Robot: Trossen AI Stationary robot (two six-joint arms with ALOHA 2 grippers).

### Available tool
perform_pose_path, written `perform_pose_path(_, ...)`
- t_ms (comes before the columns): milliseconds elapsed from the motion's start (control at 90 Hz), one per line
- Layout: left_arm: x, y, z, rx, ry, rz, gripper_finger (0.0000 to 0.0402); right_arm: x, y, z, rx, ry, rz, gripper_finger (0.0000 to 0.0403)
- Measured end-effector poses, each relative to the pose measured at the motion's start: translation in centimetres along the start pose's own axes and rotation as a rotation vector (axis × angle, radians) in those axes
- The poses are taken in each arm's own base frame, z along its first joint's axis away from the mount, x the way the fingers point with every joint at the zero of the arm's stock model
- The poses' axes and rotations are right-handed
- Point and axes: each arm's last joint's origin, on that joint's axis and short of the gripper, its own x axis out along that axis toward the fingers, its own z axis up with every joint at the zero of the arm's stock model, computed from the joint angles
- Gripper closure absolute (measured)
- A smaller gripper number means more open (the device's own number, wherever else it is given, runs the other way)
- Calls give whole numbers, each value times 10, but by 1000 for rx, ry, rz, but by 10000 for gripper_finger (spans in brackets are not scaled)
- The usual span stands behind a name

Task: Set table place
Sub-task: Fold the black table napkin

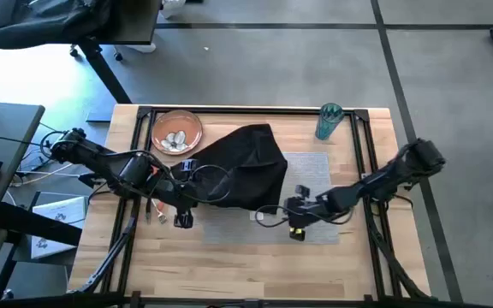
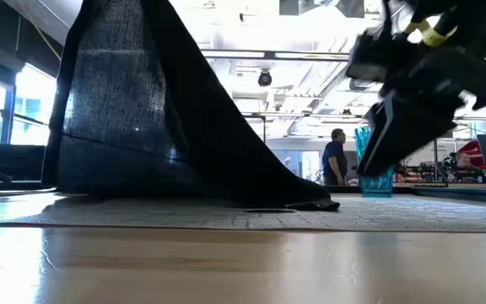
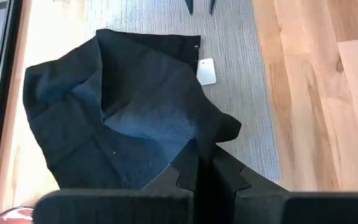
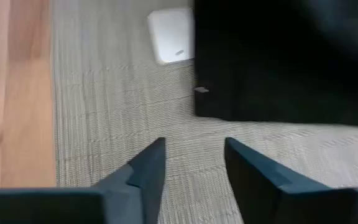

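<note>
We see the left gripper fingers pinching the black napkin, lifting one edge off the grey placemat mid-worktop. Right gripper fingers spread, low over placemat beside napkin corner.

No readable text, brand or number anywhere; only candidate is the small white tag on the black napkin, and its face shows blank.
</note>
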Motion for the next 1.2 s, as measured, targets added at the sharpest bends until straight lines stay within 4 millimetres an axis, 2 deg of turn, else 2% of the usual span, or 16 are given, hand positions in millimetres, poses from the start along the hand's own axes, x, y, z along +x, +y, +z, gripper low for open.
perform_pose_path(111,0,0,0,-4,-3,5,402,13,-4,12,-31,4,-24,216)
perform_pose_path(244,0,0,0,-17,-5,13,402,24,-8,27,-80,5,-27,216)
perform_pose_path(444,0,0,0,-20,-5,12,402,42,-19,22,-60,103,11,238)
perform_pose_path(567,0,0,0,-19,-4,12,402,44,-22,22,-49,123,20,280)
perform_pose_path(733,0,0,0,-19,-4,12,402,43,-22,21,-74,135,45,382)
perform_pose_path(833,0,0,0,-19,-4,12,402,43,-22,21,-92,138,49,394)
perform_pose_path(1011,0,0,0,-17,-4,11,402,29,-24,23,-100,134,39,401)
perform_pose_path(1200,-5,-4,0,-3,-11,-1,402,-20,-29,31,-77,113,86,402)
